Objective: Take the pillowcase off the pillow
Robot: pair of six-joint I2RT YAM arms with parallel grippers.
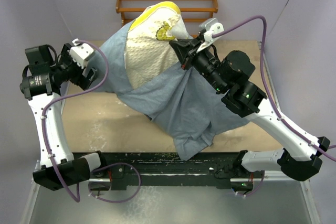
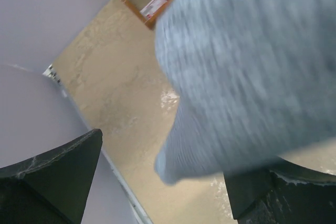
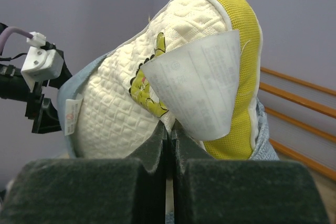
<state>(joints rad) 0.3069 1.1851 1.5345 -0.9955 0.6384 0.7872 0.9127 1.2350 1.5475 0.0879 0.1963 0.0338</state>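
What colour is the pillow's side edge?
The pillow's edging is yellow, clearest in the right wrist view.

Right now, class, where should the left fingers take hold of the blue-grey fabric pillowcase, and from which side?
Grip the blue-grey fabric pillowcase at its loose open edge on the left, coming from the left side. There it hangs free of the cream quilted pillow as a thin flap, right by the open left fingers, while the right fingers pinch the pillow's far end.
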